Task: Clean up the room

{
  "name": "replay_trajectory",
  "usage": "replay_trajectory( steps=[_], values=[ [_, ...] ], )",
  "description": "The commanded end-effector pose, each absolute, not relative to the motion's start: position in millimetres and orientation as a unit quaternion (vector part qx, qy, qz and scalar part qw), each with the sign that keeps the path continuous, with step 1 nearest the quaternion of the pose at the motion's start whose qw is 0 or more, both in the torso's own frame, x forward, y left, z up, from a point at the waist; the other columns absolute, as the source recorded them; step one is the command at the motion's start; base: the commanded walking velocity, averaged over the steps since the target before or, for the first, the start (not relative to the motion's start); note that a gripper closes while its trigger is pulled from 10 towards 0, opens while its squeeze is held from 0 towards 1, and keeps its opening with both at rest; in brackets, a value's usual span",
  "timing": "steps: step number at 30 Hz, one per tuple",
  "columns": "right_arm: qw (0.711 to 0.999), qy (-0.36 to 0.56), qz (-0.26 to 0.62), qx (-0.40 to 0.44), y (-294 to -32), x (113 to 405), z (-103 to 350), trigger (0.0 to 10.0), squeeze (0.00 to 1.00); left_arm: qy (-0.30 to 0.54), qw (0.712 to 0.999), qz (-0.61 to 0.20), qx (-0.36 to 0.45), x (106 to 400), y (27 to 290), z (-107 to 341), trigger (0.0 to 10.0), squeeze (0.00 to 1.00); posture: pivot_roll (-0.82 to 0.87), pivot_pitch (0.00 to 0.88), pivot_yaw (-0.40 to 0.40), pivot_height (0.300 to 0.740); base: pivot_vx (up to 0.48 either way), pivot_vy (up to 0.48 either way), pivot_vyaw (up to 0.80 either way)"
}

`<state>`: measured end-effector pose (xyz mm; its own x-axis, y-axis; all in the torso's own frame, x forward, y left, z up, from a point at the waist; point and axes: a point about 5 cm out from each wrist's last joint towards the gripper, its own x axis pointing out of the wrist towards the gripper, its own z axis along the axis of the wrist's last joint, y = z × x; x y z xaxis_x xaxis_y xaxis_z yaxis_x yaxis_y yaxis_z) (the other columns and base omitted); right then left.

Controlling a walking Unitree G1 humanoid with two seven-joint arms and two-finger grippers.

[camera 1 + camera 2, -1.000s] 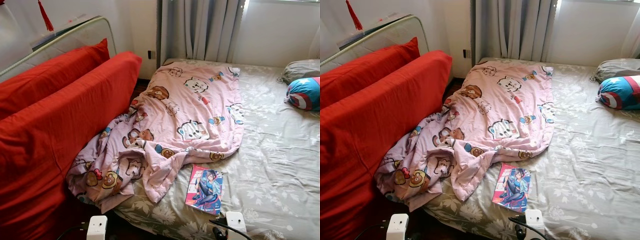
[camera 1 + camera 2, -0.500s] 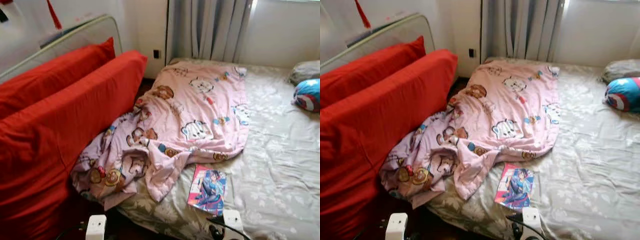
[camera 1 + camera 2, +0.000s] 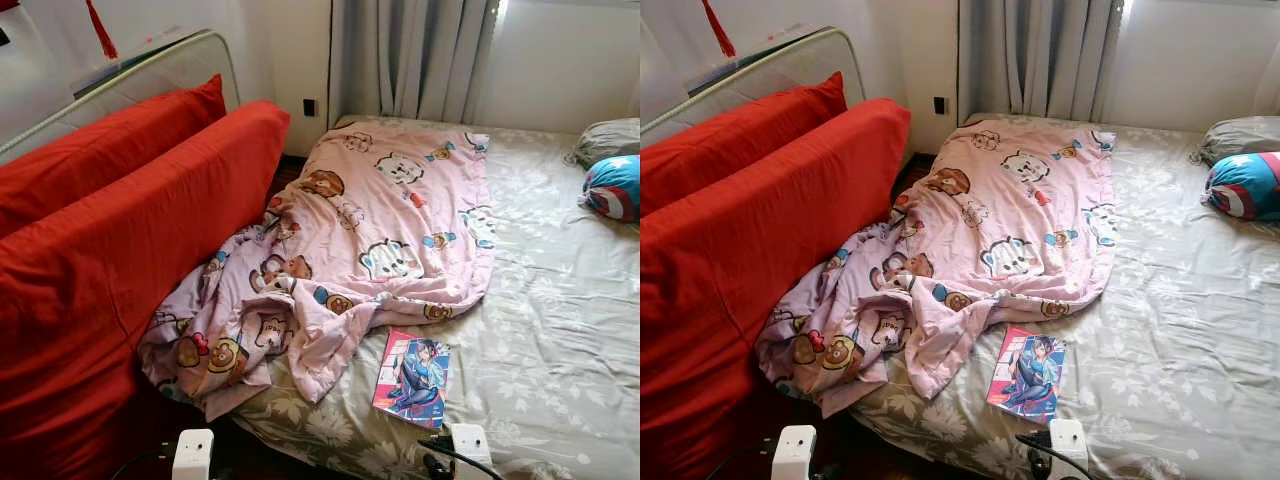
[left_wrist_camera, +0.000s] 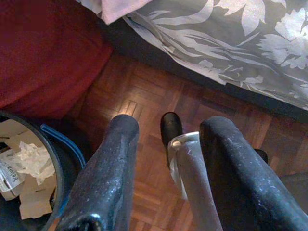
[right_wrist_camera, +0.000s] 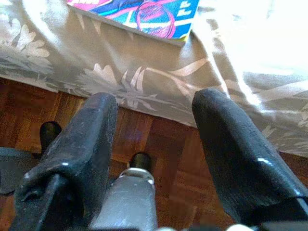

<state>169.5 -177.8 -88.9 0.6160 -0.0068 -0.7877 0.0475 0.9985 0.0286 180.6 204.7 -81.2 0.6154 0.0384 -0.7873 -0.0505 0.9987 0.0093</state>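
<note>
A crumpled pink cartoon blanket (image 3: 380, 230) lies across the left half of the bed (image 3: 560, 330), and its lower end spills over the bed's corner. A colourful comic book (image 3: 412, 377) lies flat on the grey floral sheet near the front edge, just right of the blanket. Both arms hang low in front of the bed. My left gripper (image 4: 168, 127) is open above the wooden floor (image 4: 144, 96) with nothing between its fingers. My right gripper (image 5: 156, 103) is open too, just below the bed's edge, with the comic book (image 5: 139, 14) a little beyond its fingertips.
Two big red cushions (image 3: 130, 230) lean against a headboard on the left, close to the blanket. A round blue-and-red pillow (image 3: 612, 188) and a grey pillow (image 3: 605, 138) lie at the far right. A dark bin (image 4: 29, 163) holding paper scraps stands beside the left gripper. Grey curtains (image 3: 410, 60) hang behind.
The whole picture has swayed a little sideways and back, so the camera moved. Blanket, book and pillows lie where they were.
</note>
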Motion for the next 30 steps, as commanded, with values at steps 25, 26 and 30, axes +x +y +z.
replay_trajectory(
  steps=[25,26,30],
  values=[
    [0.899,0.437,-0.011,0.020,-176.3,178.4,-85.8,10.0,0.00,0.445,0.895,0.028,-0.010,176.2,206.6,-83.1,10.0,0.00,-0.07,0.000,0.025,0.740,0.000,0.000,0.00],
    [0.898,0.439,-0.012,0.019,-177.6,177.6,-86.1,10.0,0.00,0.445,0.895,0.028,-0.010,175.9,206.4,-83.2,10.0,0.00,-0.07,0.000,0.025,0.740,0.240,0.000,0.00],
    [0.897,0.441,-0.012,0.019,-180.2,175.1,-86.9,10.0,0.00,0.446,0.895,0.028,-0.009,175.5,206.2,-83.5,10.0,0.00,-0.07,0.000,0.025,0.740,0.250,0.000,0.00]
  ],
)
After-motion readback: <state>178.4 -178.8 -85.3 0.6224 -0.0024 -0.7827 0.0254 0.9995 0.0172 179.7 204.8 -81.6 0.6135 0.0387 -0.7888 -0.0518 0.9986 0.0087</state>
